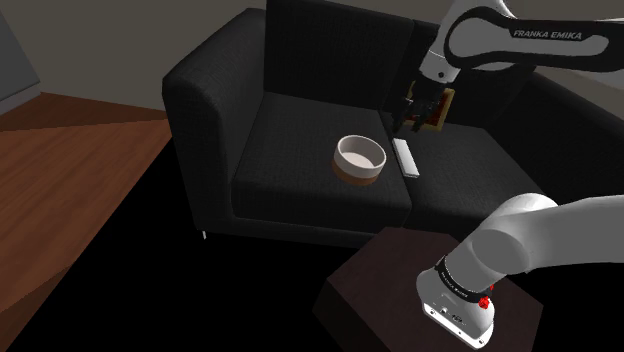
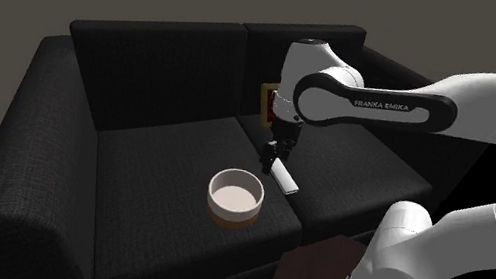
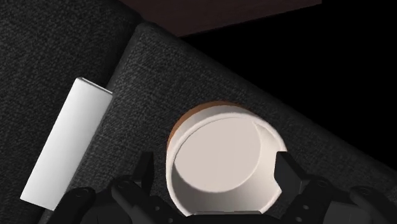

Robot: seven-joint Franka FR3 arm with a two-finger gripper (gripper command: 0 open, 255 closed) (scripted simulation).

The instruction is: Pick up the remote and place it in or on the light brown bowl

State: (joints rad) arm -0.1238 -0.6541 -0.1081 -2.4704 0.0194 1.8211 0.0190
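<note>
A flat white remote (image 1: 405, 158) lies on the black sofa's seat, at the seam between two cushions, just to the shoulder view's right of the bowl (image 1: 359, 158). The bowl is white inside with a light brown base and stands upright. My gripper (image 1: 410, 118) hangs open above the far end of the remote, holding nothing. In the second exterior view the gripper (image 2: 274, 155) is just over the remote (image 2: 282, 177), behind the bowl (image 2: 234, 196). In the wrist view the fingers (image 3: 143, 175) stand apart; the bowl (image 3: 222, 159) lies below between them and the remote (image 3: 67, 143) off to one side.
The sofa (image 1: 290, 140) has a tall backrest and a thick armrest (image 1: 200, 110) at the shoulder view's left. A small brown-edged object (image 1: 441, 108) sits behind the gripper. My dark brown stand (image 1: 380, 280) is in front of the sofa. Wooden floor (image 1: 70, 170) lies left.
</note>
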